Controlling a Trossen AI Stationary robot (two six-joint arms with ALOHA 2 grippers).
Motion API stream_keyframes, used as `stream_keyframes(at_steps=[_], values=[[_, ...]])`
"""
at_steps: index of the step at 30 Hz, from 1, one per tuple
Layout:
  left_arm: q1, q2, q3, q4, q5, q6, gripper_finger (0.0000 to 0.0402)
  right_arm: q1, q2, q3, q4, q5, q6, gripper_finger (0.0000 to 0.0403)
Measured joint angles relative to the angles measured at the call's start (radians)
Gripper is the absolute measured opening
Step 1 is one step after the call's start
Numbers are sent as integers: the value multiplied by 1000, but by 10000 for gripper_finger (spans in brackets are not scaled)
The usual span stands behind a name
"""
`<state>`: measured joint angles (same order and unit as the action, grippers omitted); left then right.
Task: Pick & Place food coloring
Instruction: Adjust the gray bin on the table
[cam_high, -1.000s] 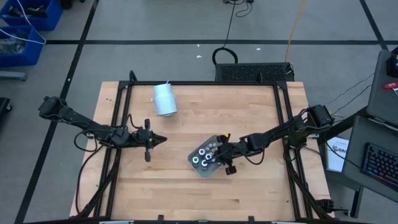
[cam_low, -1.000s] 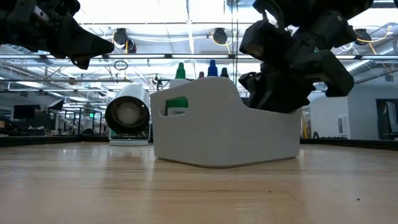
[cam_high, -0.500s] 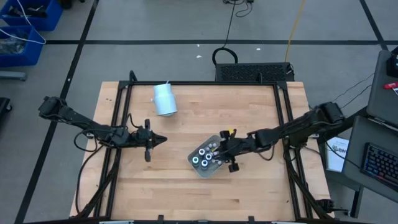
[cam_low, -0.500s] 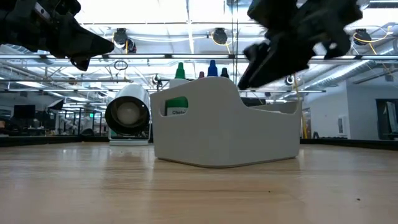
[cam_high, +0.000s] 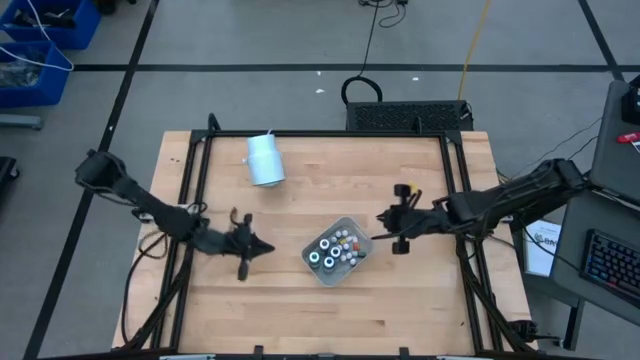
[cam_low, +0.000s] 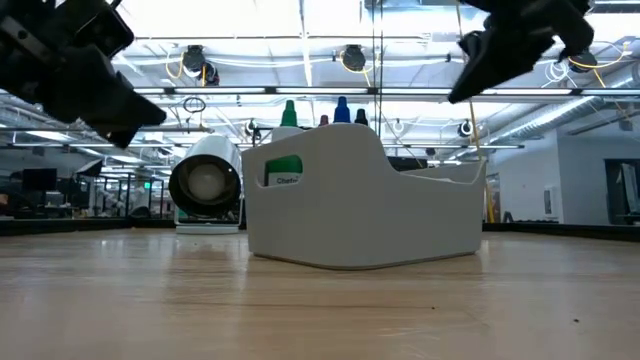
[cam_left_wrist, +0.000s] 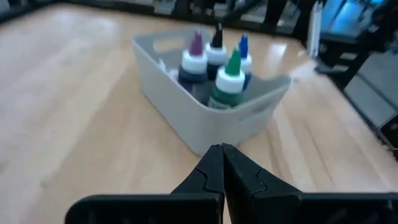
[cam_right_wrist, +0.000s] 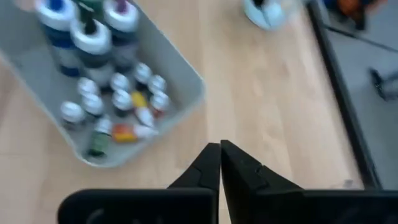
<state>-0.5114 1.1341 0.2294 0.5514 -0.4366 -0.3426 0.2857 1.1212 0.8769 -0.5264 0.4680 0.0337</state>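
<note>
The room was bright, lit from ceiling lamps (cam_low: 352, 57) that flared white behind the grey tray (cam_low: 360, 215) in the low view. From overhead the light fell evenly, and the arms cast only faint, soft shadows on the wooden table (cam_high: 300, 200) beside the tray. Both wrist views were soft: the bottles (cam_left_wrist: 214, 59) in the tray looked smeared, and everything beyond the tray dissolved into blur. The white cylinder (cam_right_wrist: 267, 12) was washed out.
</note>
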Motion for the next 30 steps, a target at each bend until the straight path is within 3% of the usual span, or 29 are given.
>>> stream_keyframes(at_steps=[8, 16, 23, 30], values=[[-159, 363, 221, -3, -158, -114, 2, 21, -16, -110, -2, 31, 166, 1], [-202, 620, 439, -3, -277, -316, 1, 23, -16, -266, 103, 34, 291, 0], [-141, 745, 581, -142, -219, -406, 1, 9, -16, -335, 192, 33, 303, 0], [-76, 763, 629, -295, -234, -495, 1, -39, -10, -385, 331, 19, 240, 0]])
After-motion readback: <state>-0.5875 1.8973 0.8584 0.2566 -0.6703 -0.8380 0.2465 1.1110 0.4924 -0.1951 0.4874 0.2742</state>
